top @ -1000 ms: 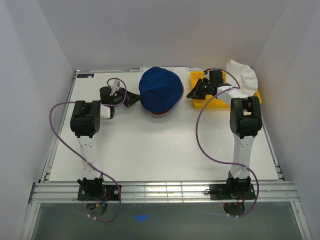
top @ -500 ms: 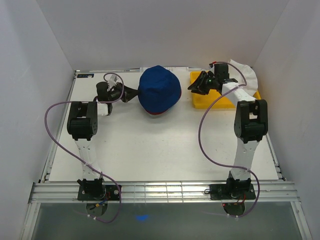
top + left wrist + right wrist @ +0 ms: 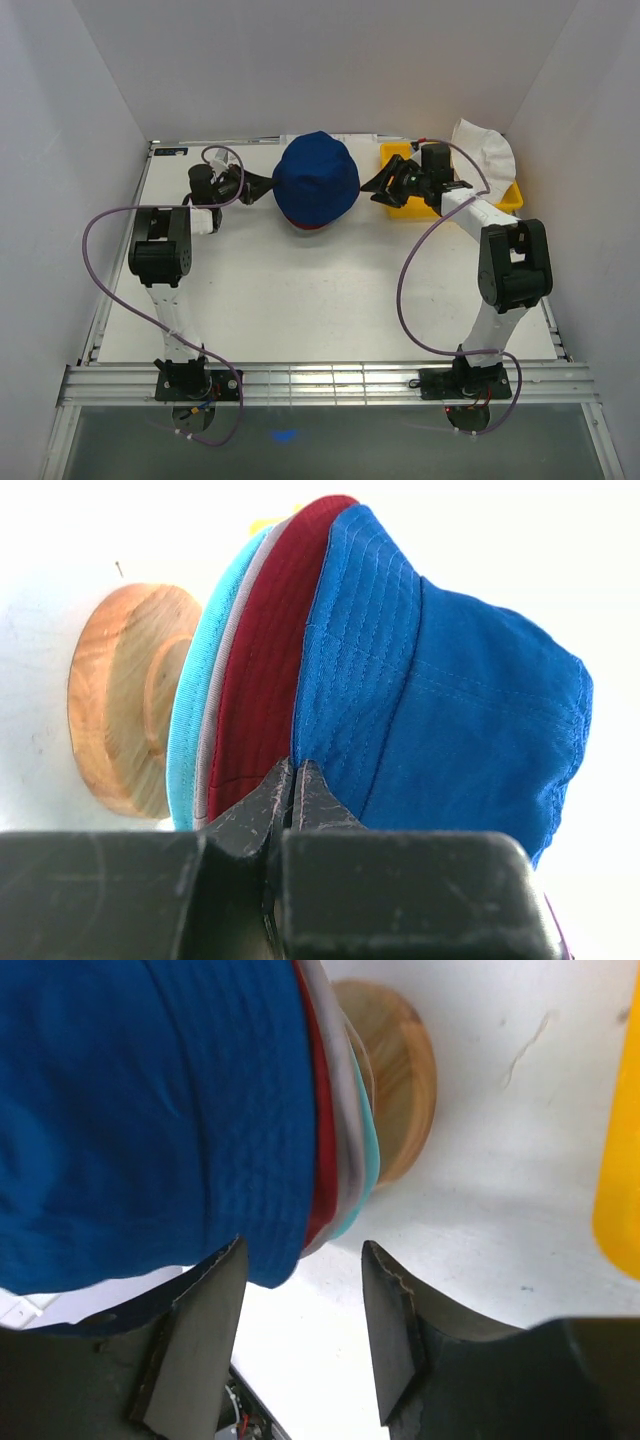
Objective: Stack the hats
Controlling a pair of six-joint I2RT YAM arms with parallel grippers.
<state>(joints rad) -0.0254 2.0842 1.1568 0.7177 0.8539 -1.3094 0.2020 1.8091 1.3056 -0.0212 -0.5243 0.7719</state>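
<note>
A blue hat (image 3: 316,180) tops a stack on a wooden stand (image 3: 120,700). Under it lie a dark red hat (image 3: 265,680), a thin grey hat (image 3: 212,760) and a teal hat (image 3: 190,720). My left gripper (image 3: 268,186) is at the stack's left side. Its jaws are pressed together on the lower brim of the blue hat (image 3: 450,700). My right gripper (image 3: 372,187) stands open at the stack's right side, and the edge of the blue brim (image 3: 150,1110) hangs just above one finger (image 3: 200,1330). A white hat (image 3: 485,148) lies over the yellow tray (image 3: 415,208).
The yellow tray sits at the back right, close behind my right gripper, and its edge (image 3: 620,1160) shows in the right wrist view. The enclosure's white walls (image 3: 100,120) close in the table on three sides. Purple cables loop beside both arms.
My right gripper rose at the stack's right side and opened. The blue hat went from lopsided to round over the stack. My left gripper shifted slightly up and left.
</note>
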